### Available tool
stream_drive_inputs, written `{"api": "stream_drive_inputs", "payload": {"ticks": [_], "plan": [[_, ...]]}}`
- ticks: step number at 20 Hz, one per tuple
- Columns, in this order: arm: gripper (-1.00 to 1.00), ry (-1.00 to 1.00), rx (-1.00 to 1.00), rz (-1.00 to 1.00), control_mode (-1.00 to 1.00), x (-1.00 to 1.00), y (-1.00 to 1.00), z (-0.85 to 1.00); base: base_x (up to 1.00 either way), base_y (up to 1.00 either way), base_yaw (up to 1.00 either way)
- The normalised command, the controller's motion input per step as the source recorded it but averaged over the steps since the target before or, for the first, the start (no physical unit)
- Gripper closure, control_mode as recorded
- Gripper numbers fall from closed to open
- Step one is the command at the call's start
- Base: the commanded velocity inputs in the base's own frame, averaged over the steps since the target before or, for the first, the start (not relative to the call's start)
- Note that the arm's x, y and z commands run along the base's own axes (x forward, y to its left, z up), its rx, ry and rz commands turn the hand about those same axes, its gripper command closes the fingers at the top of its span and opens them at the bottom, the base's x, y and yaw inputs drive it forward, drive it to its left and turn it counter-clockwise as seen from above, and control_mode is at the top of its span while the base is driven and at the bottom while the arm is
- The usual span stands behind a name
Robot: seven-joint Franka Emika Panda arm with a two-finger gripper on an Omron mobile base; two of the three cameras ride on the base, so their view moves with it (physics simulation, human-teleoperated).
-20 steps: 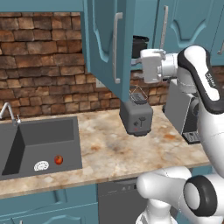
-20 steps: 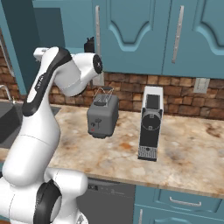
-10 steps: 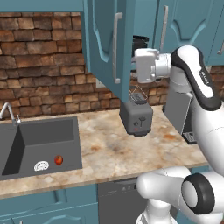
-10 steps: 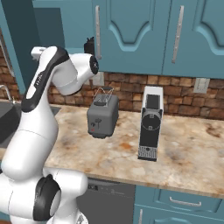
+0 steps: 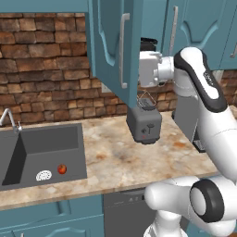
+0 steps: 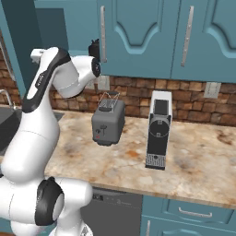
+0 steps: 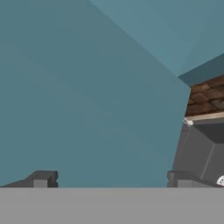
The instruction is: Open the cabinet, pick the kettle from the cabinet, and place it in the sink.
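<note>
**Pincer spread wide behind the open cabinet door, kettle a little above and beyond it**

In the left base view the cabinet [image 5: 111, 51] door stands swung out toward the camera, and the pincer [image 5: 139, 69], fingers spread and holding nothing, sits tucked behind the door's edge at about 3 o'clock from its bar handle. The kettle [image 5: 149, 44], of which only a dark top shows, sits on the cabinet's shelf at roughly 1 o'clock from the pincer, near it; its long axis and spout direction cannot be told. In the hand view the fingertips [image 7: 42, 178] face flat teal panel. The toaster [image 5: 144, 125] stands at 6 o'clock below the hand on the surface [image 5: 115, 157], the coffee machine [image 6: 158, 129] beside it. The sink [image 5: 41, 152] lies well apart at 8 o'clock. I judge the door is what most crowds the reach.
</note>
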Motion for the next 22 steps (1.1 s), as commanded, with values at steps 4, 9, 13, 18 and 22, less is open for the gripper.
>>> {"api": "stream_drive_inputs", "payload": {"ticks": [4,9,13,18,22], "plan": [[-1.00,0.00,0.00,0.03,-1.00,0.13,0.14,-0.01,0.00,0.00,0.00],[-1.00,0.00,0.00,0.04,-1.00,0.13,0.12,0.00,0.00,0.00,0.00],[-1.00,0.00,0.00,0.04,-1.00,0.10,0.18,0.00,0.00,0.00,0.00],[-1.00,0.00,0.00,0.04,-1.00,0.07,0.21,0.00,0.00,0.00,0.00],[-1.00,0.00,0.00,0.04,-1.00,0.04,0.22,0.00,0.00,0.00,0.00]]}}
